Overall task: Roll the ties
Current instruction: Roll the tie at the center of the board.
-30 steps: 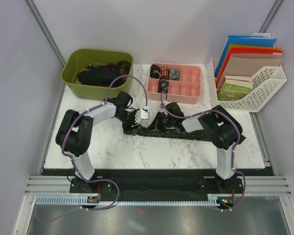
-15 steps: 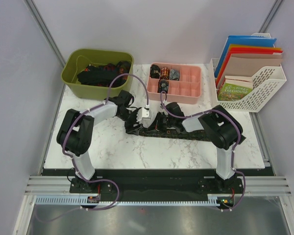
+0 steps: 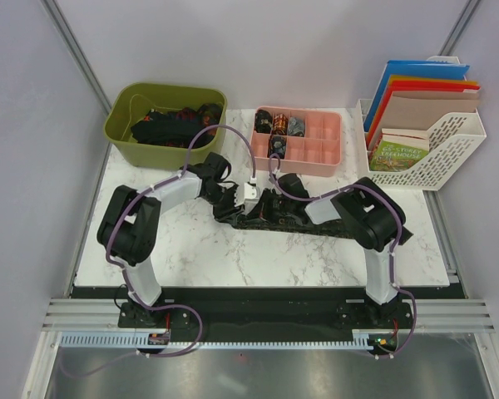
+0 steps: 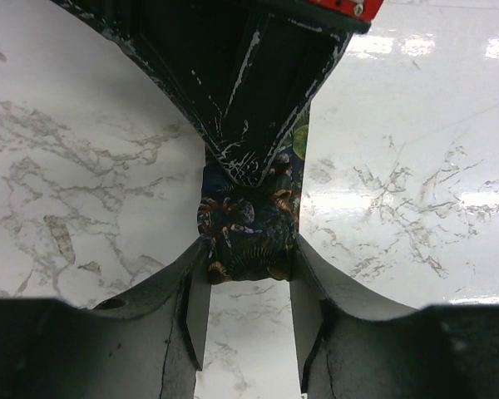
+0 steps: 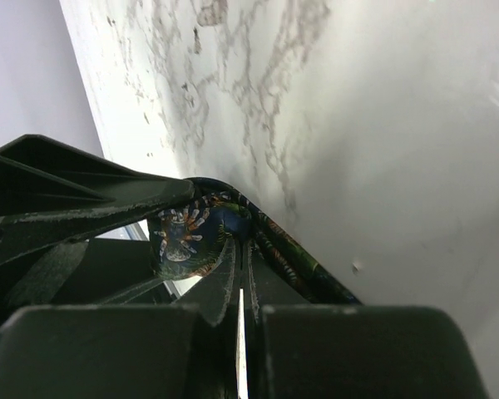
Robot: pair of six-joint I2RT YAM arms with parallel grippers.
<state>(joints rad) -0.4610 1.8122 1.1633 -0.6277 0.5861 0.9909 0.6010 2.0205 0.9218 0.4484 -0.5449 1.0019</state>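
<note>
**Q:** How are the arms posed?

**A:** Both arms are anchored at the near edge of the white marble-patterned table [image 3: 233,258]. The left arm [image 3: 162,193] is bent at a raised elbow and reaches away and inward. The right arm [image 3: 374,216] is posed as its mirror image. The two grippers are brought tip to tip near mid-table.

**Q:** Where is the task's thing, and how is it gripped?

**A:** A long, narrow, dark fabric necktie [image 3: 308,223] with a mottled green-brown pattern is laid flat across the table under the right arm. Its rolled end [image 4: 249,237] is at the left. The roll is clamped between the fingers of the left gripper [image 4: 249,283], one on each side. The right gripper [image 5: 237,249] is closed tight, with its tip set against the roll. Whether any fabric is nipped there cannot be told.

**Q:** What is shown beyond, and what can be read?

**A:** At far left, loose dark ties [image 3: 170,125] are heaped in an olive-green plastic bin [image 3: 121,133]. At centre, rolled ties [image 3: 280,125] are seen in the left-hand compartments of a pink compartment tray [image 3: 324,154]. At far right, coloured folders [image 3: 424,83] and a green-covered book [image 3: 399,154] are held in a white mesh file rack [image 3: 457,158]. The book's title is too small to be read.
</note>
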